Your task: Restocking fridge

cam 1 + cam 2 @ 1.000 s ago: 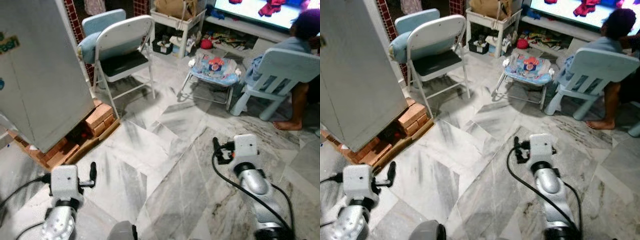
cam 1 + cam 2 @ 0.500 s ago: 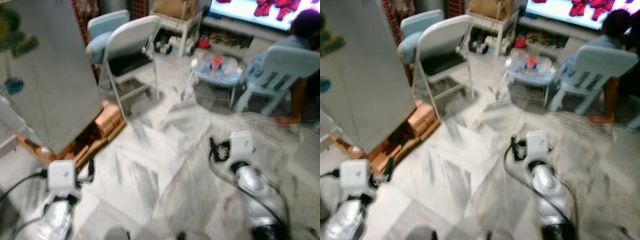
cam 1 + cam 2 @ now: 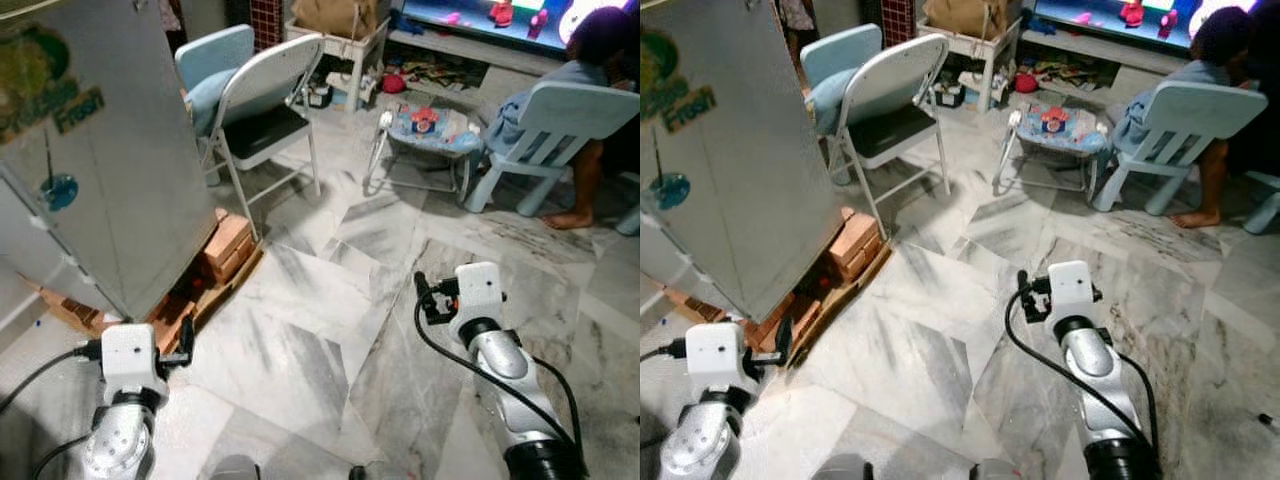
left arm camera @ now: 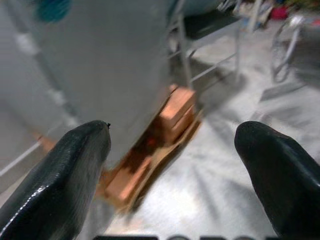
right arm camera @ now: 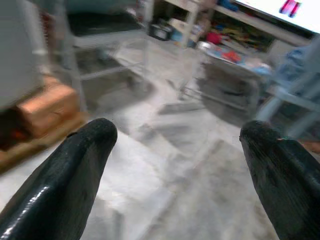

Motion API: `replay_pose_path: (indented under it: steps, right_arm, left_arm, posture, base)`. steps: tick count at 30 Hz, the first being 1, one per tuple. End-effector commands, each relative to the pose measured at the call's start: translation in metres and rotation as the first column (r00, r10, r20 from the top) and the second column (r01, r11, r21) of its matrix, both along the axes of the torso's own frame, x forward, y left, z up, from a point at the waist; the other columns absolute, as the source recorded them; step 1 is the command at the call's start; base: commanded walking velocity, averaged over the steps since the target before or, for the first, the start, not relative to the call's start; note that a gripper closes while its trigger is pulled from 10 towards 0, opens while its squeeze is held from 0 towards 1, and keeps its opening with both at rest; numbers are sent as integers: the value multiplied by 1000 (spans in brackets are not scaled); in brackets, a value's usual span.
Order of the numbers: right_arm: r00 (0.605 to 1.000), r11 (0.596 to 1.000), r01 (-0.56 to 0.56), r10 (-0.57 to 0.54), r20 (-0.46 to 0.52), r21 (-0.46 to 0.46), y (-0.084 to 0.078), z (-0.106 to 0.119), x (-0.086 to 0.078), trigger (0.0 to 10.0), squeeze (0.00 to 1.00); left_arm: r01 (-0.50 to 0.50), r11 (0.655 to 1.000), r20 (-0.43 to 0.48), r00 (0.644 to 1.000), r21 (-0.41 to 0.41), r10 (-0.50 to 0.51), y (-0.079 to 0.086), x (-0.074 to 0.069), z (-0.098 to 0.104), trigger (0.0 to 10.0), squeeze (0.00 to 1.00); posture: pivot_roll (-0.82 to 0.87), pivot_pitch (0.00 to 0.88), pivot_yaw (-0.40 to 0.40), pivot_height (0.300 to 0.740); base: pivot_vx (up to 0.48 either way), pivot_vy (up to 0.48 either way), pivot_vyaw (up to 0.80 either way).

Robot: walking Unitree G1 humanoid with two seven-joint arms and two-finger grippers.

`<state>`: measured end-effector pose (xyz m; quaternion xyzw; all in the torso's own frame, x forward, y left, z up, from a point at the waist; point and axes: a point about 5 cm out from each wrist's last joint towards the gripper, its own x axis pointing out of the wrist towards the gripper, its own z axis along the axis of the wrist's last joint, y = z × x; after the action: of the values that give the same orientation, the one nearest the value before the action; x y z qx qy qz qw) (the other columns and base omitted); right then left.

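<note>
Nearest, both arms cut off by the lower frame edge: left gripper [image 4: 172,150] spread wide and empty over marble floor [image 3: 310,350], facing the brick base; right gripper [image 5: 180,150] likewise parted, holding nothing, aimed across the floor at blurred furniture. Beyond the left arm, grey fridge [image 3: 100,150] on the robot's left, raised on bricks [image 3: 228,245] and a wooden pallet, top and far side out of frame; door sticker reading "Fresh" [image 3: 78,108], the word above it only partly legible, blue round mark below. Past the fridge, white folding chair [image 3: 265,100] with black seat, a pale blue chair tucked behind it. Farther on, baby bouncer [image 3: 430,125], pale blue plastic chair [image 3: 560,120] with a person seated, partly hidden by the backrest. Farthest, cluttered shelf and bright screen, cropped at the top
</note>
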<state>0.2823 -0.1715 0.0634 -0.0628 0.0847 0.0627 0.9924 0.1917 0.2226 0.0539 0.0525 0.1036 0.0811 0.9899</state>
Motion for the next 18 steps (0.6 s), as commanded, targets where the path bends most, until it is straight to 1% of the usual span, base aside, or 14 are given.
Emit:
replay_pose_path:
  steps: [1, 7, 8, 10, 12, 15, 18]
  right_arm:
    - [1000, 1000, 20, -20, 8, -20, -10, 2, 0, 10000, 0]
    - [1000, 999, 17, -17, 10, -28, -11, 2, 0, 10000, 0]
    - [1000, 999, 17, -17, 13, -31, -12, 3, 1, 10000, 0]
    - [1000, 999, 17, -17, 14, -32, -12, 3, 2, 10000, 0]
    - [1000, 1000, 9, -8, 19, -28, -11, 4, 3, 10000, 0]
    - [1000, 1000, 4, -3, 20, -18, -11, 5, 4, 10000, 0]
    - [1000, 1000, -6, 6, 23, -28, -9, 6, 3, 10000, 0]
  left_arm:
    - [-2, 1000, 11, 1000, -1, 2, -2, 0, 1, 10000, 0]
    - [4, 1000, 6, 1000, 3, -4, -2, -1, 0, 10000, 0]
    - [-2, 1000, 2, 1000, 5, 2, 2, -3, 0, 10000, 0]
    - [-6, 1000, 0, 1000, 7, 6, 4, -4, -1, 10000, 0]
    - [16, 1000, 6, 1000, -8, -16, 1, -2, 0, 10000, 0]
    - [38, 999, 18, 999, -8, -38, -2, 0, 2, 10000, 0]
    - [40, 999, 19, 999, -8, -40, -2, 0, 2, 10000, 0]
  posture:
    - [62, 90, -44, 740]
    - [63, 90, -44, 740]
    - [63, 91, -44, 740]
    - [63, 91, -44, 740]
    - [66, 87, -47, 740]
    - [69, 85, -49, 740]
    - [68, 87, -50, 740]
  base:
    - [0, 480, 0]
    - [0, 480, 0]
    - [0, 480, 0]
    - [0, 480, 0]
    - [0, 480, 0]
    - [0, 480, 0]
    - [0, 480, -594]
